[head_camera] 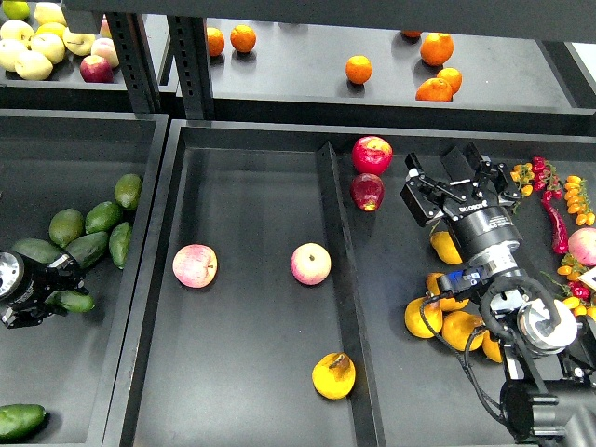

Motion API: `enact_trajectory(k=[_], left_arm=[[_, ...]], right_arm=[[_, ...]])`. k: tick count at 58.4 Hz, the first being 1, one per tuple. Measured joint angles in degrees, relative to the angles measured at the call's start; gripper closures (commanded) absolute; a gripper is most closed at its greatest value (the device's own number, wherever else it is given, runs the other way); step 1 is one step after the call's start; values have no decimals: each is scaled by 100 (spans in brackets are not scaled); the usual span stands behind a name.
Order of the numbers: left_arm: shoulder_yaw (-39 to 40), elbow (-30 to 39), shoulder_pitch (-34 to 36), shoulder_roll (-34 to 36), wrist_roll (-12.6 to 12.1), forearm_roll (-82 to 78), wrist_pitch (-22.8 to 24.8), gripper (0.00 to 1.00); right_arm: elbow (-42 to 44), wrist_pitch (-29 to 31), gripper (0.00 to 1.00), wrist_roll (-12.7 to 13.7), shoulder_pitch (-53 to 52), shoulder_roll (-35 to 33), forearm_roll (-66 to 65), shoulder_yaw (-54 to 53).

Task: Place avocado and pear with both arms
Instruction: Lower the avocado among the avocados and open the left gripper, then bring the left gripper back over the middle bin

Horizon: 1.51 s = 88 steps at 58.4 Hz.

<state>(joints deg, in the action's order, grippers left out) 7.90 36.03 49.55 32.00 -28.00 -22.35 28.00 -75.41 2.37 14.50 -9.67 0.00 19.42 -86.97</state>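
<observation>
Progress: partly done, as judged. One pear (333, 375) already lies in centre bin (251, 391), near its front right corner, stem up. No avocado in that bin yet.
Left: avo half looks open. L gripper (58, 279) sits low at the avocado (73, 301) pile in left bin (56, 391), its tip against one dark green fruit. Fingers dark and end-on, so can't tell if it's open or clamped, or if it has a hold.
R gripper (458, 182): over right bin (391, 279), fingers spread wide, nothing between them. It hangs above a yellow fruit (446, 248) part hidden under the wrist.
Next, a guess: L arm needs a firm grip on an avo, then carry it over the wall into centre bin. R arm seems finished with its pear, unless more are wanted.
Count, avocados: 8 seen in left bin; 6 in the cluster, 1 at the gripper, 1 alone at front left corner.
Count, pears: 1 in centre bin; approx 5 more yellow-orange fruit bunched in right bin, some hidden by the arm, so not sure of the no.
Count, apples: 2 pink apples (195, 265) in centre bin, 2 red apples (372, 155) at rear of right bin.
Count, oranges: 7 on rear shelf (298, 74), one cut off by the top edge.
Other: pale green-yellow fruit heap at rear left, chillies at far right; too crowded to count.
</observation>
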Motion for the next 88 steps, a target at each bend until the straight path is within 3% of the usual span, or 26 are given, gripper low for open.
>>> enact_trajectory(k=[14, 23, 29, 42, 57, 70, 88], left_arm=[[7, 16, 37, 16, 0, -29, 1, 32], [82, 57, 52, 69, 0, -32, 1, 10], [185, 69, 52, 89, 0, -32, 0, 2], [718, 75, 87, 255, 0, 12, 0, 1], [2635, 101, -99, 346, 0, 835, 0, 1], [4127, 310, -253, -199, 0, 1401, 0, 1], [5800, 1315, -1364, -1062, 0, 1424, 0, 1]], right_arm=[[0, 0, 0, 0, 0, 0, 0, 0], [0, 0, 0, 0, 13, 0, 0, 2], [0, 0, 0, 0, 31, 0, 0, 9], [0, 5, 0, 0, 58, 0, 7, 16], [-9, 64, 0, -4, 71, 0, 8, 31], [-3, 73, 0, -27, 118, 0, 0, 24], [20, 75, 0, 45, 373, 0, -8, 80]])
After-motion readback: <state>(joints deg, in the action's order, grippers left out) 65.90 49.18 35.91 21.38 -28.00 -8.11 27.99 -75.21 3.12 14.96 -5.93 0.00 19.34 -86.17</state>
